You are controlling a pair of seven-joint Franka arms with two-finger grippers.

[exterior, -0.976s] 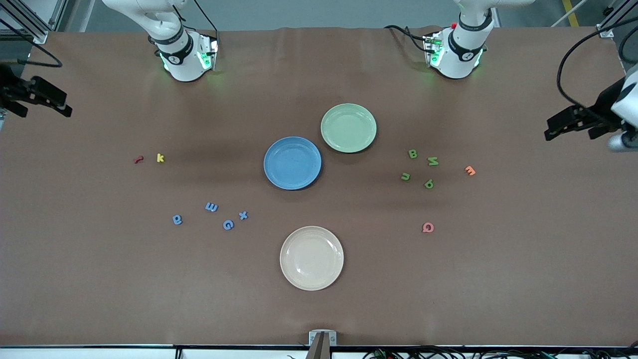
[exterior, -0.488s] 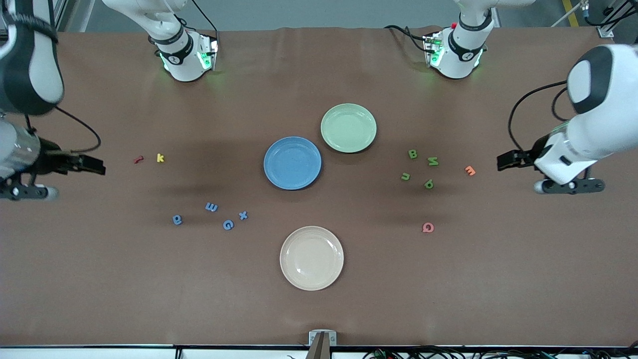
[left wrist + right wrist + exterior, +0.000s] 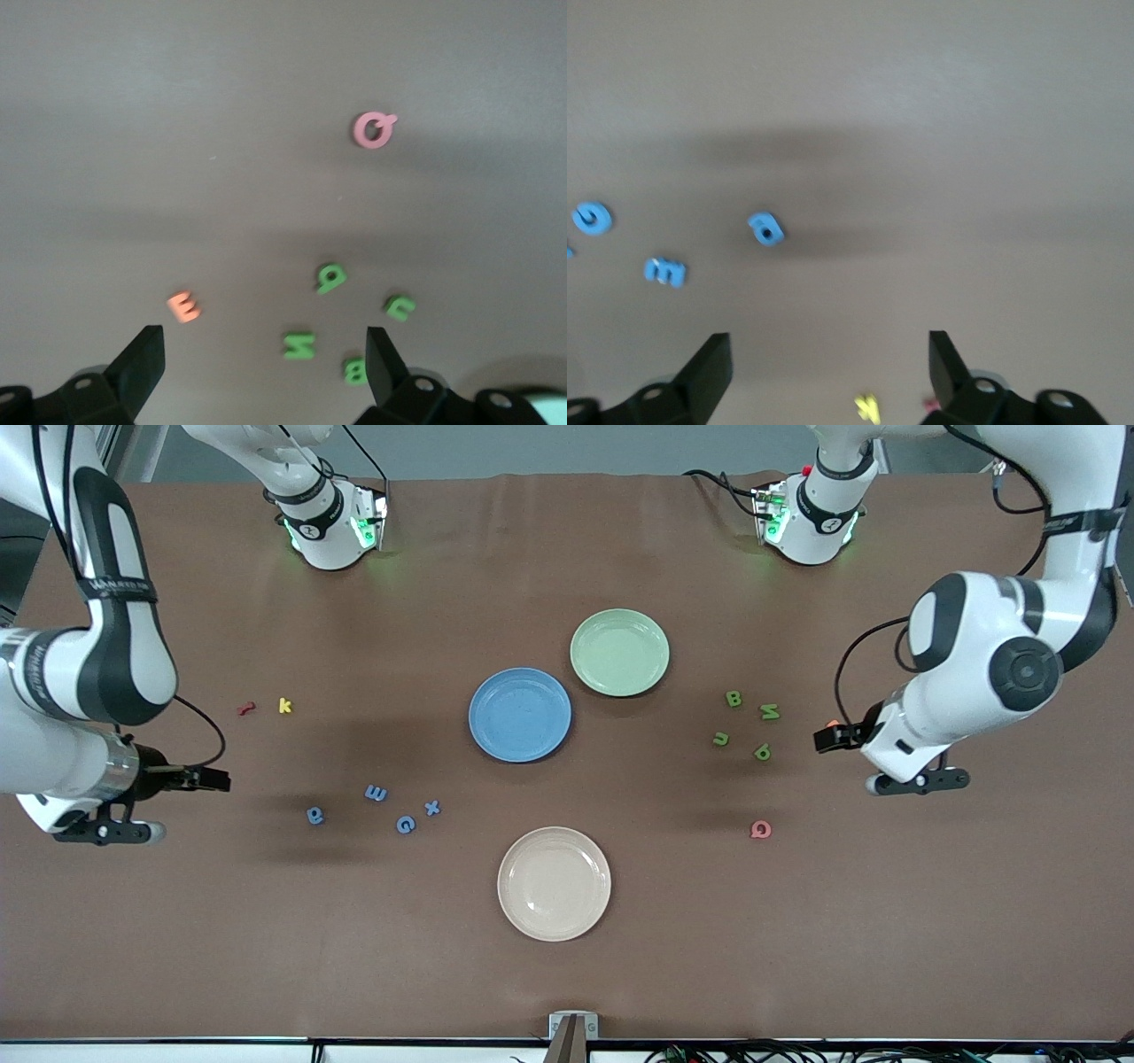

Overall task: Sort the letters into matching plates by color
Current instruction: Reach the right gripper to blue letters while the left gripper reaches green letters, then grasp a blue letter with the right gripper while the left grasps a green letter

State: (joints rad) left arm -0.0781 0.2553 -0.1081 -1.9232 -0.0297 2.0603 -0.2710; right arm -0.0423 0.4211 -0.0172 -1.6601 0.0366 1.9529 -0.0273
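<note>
No letter was sorted yet. Left gripper (image 3: 828, 737), spread wide and empty, hung over the orange E beside green letters (image 3: 762, 752); right gripper (image 3: 213, 780), likewise, near blue letters (image 3: 314, 815). Descent onto one letter was judged next; blue plate (image 3: 520, 715) and green plate (image 3: 619, 652) were bare.

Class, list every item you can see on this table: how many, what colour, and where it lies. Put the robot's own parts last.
blue letters: four, blue, clustered toward the right arm's end, nearer the camera than the blue plate.
green letters: four, dark green, clustered toward the left arm's end.
blue plate: one, blue, mid-table.
green plate: one, pale green, beside the blue plate, farther from the camera.
beige plate: one, cream, nearest the camera.
other letters: yellow, red, pink, orange.
right gripper: open, beside the blue letters.
left gripper: open, over the orange letter.
</note>
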